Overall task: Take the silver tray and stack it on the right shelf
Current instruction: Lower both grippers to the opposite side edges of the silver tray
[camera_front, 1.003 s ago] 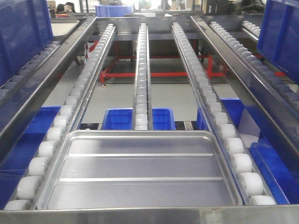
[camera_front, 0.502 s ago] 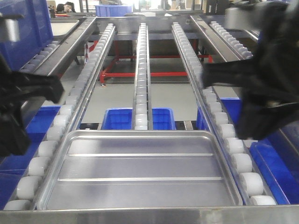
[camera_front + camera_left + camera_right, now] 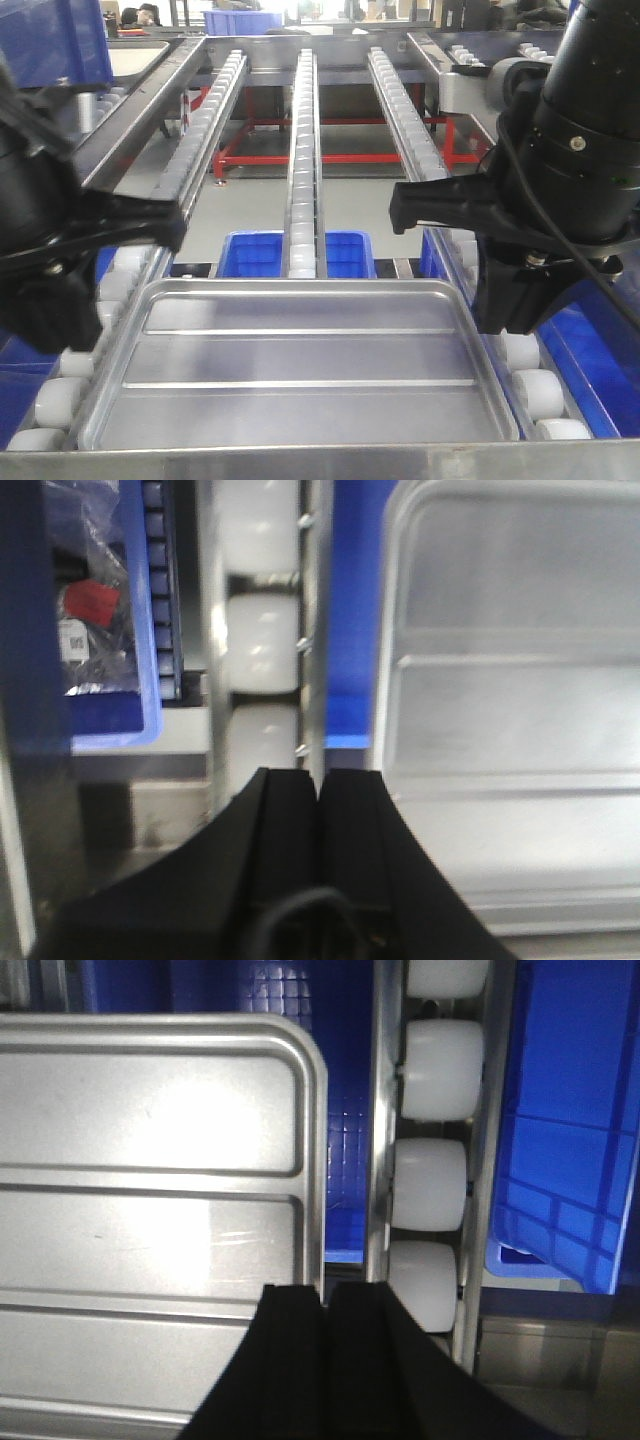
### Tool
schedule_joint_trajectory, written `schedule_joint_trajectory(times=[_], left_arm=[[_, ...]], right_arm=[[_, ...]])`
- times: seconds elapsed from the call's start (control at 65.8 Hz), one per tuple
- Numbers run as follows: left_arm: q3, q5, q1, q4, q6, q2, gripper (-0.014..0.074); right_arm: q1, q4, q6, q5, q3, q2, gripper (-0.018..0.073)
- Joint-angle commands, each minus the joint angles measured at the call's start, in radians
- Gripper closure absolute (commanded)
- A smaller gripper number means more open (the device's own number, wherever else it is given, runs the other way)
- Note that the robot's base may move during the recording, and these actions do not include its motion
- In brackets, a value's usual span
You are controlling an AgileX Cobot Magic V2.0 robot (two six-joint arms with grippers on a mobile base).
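**Left wrist view.** We log the left gripper (image 3: 320,780): black, its jaws pressed together. It hangs over a rail of chunky white rollers (image 3: 262,650), just left of the silver tray (image 3: 510,730). The tray is shiny rectangular metal with rounded corners, a low rim and a ridged floor. The picture is soft and the tray's far side is cut off. A blue plastic bin (image 3: 100,710) at the left holds a plastic-wrapped item we cannot identify.

**Right wrist view.** We log the right gripper (image 3: 325,1295), its jaws closed to a hairline seam above the tray's right rim. We cannot tell whether they touch it. White rollers lie just beside the rim.

**Front view.** Two dark arms angle downward on either side of the tray, and the frame crops the left one. The tray lies flat at the rack's near end, between the two roller lines. Its near rim is hidden behind a steel front bar (image 3: 320,462). The right shelf (image 3: 462,52), a steel-framed lane of small rollers, is mostly hidden behind the right arm.
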Motion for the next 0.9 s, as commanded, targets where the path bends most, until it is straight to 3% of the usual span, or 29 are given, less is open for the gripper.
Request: schedule_joint_trajectory(times=[0.0, 0.882], left_arm=[[-0.049, -0.009, -0.011, 0.009, -0.010, -0.021, 0.0688], [-0.056, -0.070, -0.029, 0.016, 0.009, 0.026, 0.0688]], right_arm=[[0.000, -0.005, -0.027, -0.039, -0.027, -0.032, 0.0489], [0.000, -0.005, -0.043, -0.062, -0.027, 0.004, 0.0489]])
